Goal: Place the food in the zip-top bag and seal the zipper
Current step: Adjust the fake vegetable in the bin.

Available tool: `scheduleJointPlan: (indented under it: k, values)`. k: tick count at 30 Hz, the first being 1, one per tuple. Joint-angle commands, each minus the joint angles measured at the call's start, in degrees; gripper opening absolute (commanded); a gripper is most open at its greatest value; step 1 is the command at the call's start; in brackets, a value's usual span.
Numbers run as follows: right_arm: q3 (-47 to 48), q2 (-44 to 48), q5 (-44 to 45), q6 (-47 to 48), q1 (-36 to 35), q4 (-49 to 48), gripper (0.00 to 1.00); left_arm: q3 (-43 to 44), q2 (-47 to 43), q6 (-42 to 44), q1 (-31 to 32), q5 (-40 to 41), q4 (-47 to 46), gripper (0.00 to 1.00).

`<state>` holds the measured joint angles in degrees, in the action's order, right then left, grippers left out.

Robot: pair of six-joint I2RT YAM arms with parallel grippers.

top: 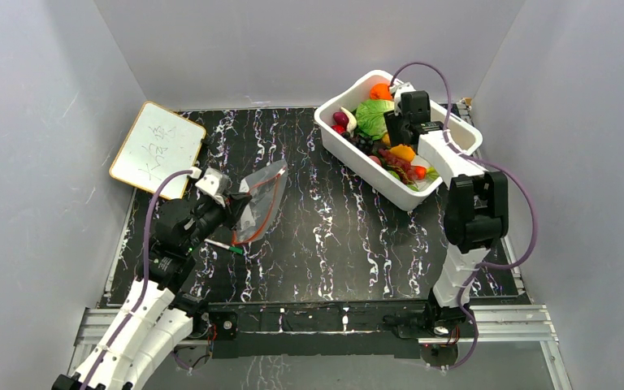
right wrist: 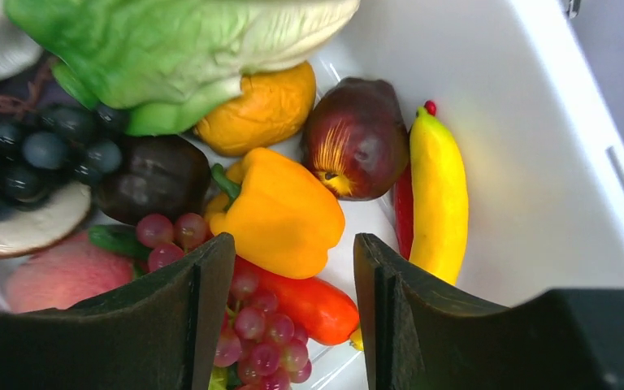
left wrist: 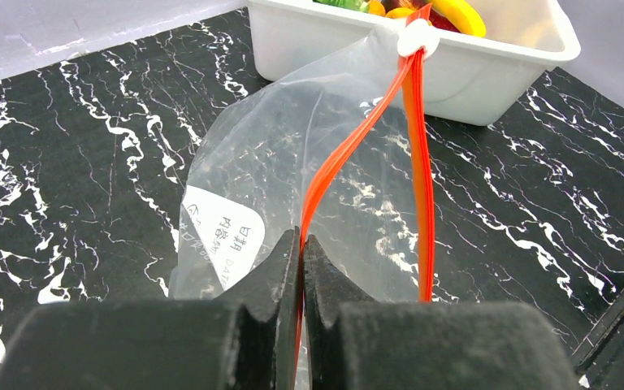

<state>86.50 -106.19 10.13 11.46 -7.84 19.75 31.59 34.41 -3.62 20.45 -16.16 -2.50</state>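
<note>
Black, white-veined marble forms the table top [top: 333,244] in the overhead view. A white tub [top: 349,150] is set at the far right, and the food [top: 374,118] is heaped inside it. The right gripper [top: 402,122] is lowered over the tub's contents. At the left-centre the zip-top bag [top: 262,199] is held by the left gripper [top: 231,199]. A whiteboard [top: 156,149] is seen at the far left, and a green-and-white pen [top: 226,244] lies just on the near side of the bag.

From the left wrist, the left gripper [left wrist: 301,244] is seen pinched fully together on one strand of the red-orange zipper [left wrist: 349,138]. The other strand runs apart to the right, so the bag [left wrist: 268,162] is parted at its mouth. Both strands are joined at a white slider [left wrist: 417,36] at the far end. A paper label [left wrist: 223,236] is seen through the plastic.

From the right wrist, the right gripper [right wrist: 292,252] is seen with its jaws apart, a gap left between them. A yellow bell pepper [right wrist: 280,215] lies in line with that gap; whether it is touched cannot be told. A banana [right wrist: 439,195] and a dark red apple [right wrist: 356,138] lie to its right, red grapes [right wrist: 252,325] nearer, and a lettuce leaf [right wrist: 179,49] farther off.
</note>
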Motion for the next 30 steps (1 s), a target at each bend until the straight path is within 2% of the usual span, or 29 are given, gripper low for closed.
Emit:
scheduleJointPlan:
  k: [1, 9, 13, 15, 17, 25, 30]
  values:
    - [2.2, -1.8, -1.9, 5.8, 0.3, -1.0, 0.53, -0.1, -0.4, -0.1, 0.0, -1.4, -0.6, 0.0]
    - [6.6, -8.6, -3.3, 9.5, 0.4, -1.3, 0.52, 0.0, 0.0, 0.1, 0.1, -1.5, 0.1, 0.0]
    - [9.6, -12.2, -0.4, 10.9, 0.5, 0.7, 0.52, -0.1, -0.2, 0.5, 0.3, -1.1, 0.5, 0.0]
    - [9.7, -13.2, 2.1, 12.7, 0.5, -0.2, 0.56, -0.2, -0.2, 0.7, 0.2, -1.0, 0.4, 0.0]
    - [9.9, -14.2, 3.7, 14.1, 0.5, -1.0, 0.56, -0.3, 0.1, 0.7, 0.3, -1.2, 0.2, 0.0]
    - [11.1, -16.0, 7.5, 15.3, 0.5, -0.2, 0.43, -0.1, 0.3, 0.7, 0.4, -1.7, 0.3, 0.0]
    - [7.6, -14.2, 10.1, 14.6, 0.5, -2.0, 0.41, -0.1, 0.0, 0.9, 0.4, -1.6, 0.5, 0.0]
